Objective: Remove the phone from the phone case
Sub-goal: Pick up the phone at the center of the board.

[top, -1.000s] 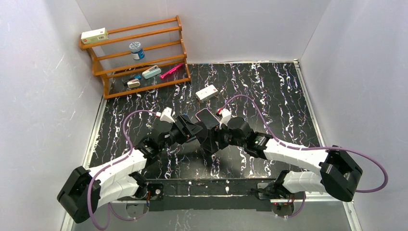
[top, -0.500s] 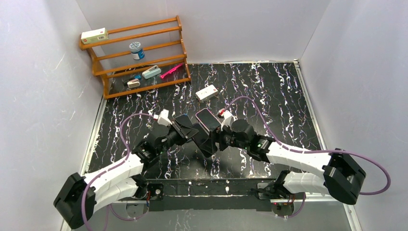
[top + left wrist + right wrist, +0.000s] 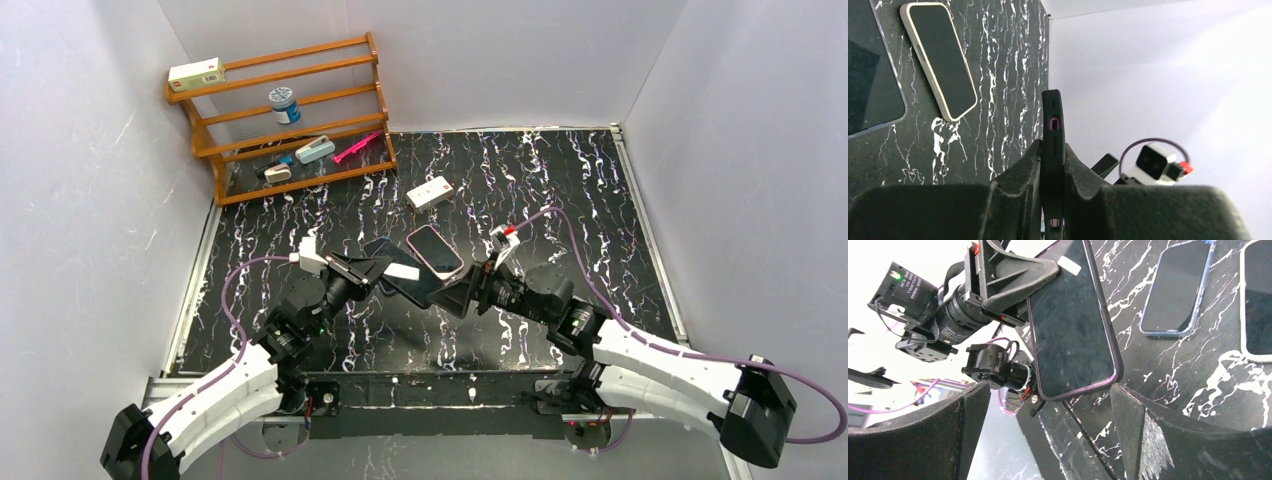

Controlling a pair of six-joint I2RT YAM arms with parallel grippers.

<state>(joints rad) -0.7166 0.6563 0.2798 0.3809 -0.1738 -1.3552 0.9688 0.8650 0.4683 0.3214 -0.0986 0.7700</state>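
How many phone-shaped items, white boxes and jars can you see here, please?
Phone-shaped items: 3, cream-edged phone and blue-edged phone on the table, black slab in the left end effector
White boxes: 2, rack box, table box
Jars: 1, blue-lidded jar
Total: 6

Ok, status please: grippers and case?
Left gripper shut on case edge. Right gripper open, facing it. Blue phone, cream phone flat nearby; nothing blocking.

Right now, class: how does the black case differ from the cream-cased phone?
The black case is clamped edge-on in the left gripper, off the table; the cream-cased phone lies flat on it. The black case's rim is dark; the cream-cased phone's is pale. Both are slim rounded rectangles.
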